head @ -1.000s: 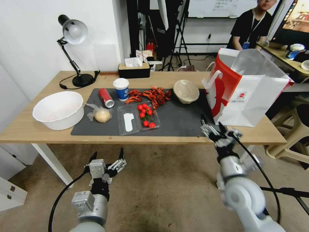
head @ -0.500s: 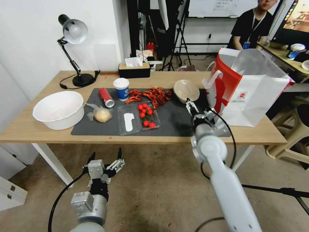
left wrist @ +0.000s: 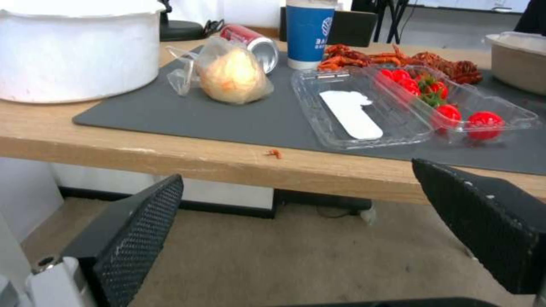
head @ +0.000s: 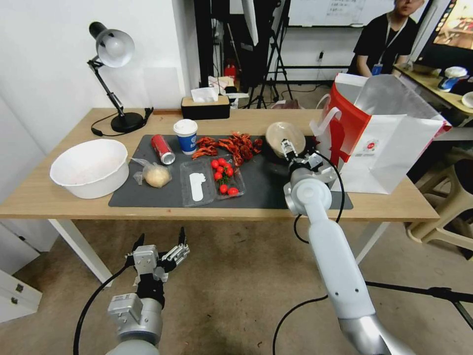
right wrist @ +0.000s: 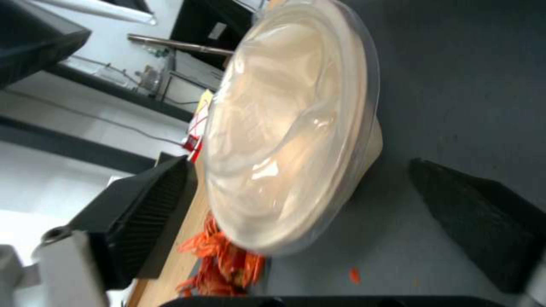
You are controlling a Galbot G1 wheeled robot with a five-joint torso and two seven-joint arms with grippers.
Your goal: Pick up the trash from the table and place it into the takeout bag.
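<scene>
- While your right gripper (right wrist: 296, 221) stands wide open, fingers (right wrist: 142, 209) straddling the lidded bowl (right wrist: 290, 128) on the mat (head: 276, 187), note: domed lid may slip.
- Takeout bag (head: 389, 148) stands just beside; a swing could topple it.
- Left gripper (head: 160, 246) open, parked in front of the table (head: 64, 197).

Your right arm (head: 335, 266), lower right of the head view: glossy white links, silver joints, black cable looped alongside. Your left gripper (head: 158, 246), lower left: black mesh-textured fingers (left wrist: 136, 230), silver-grey housing, black cable.
</scene>
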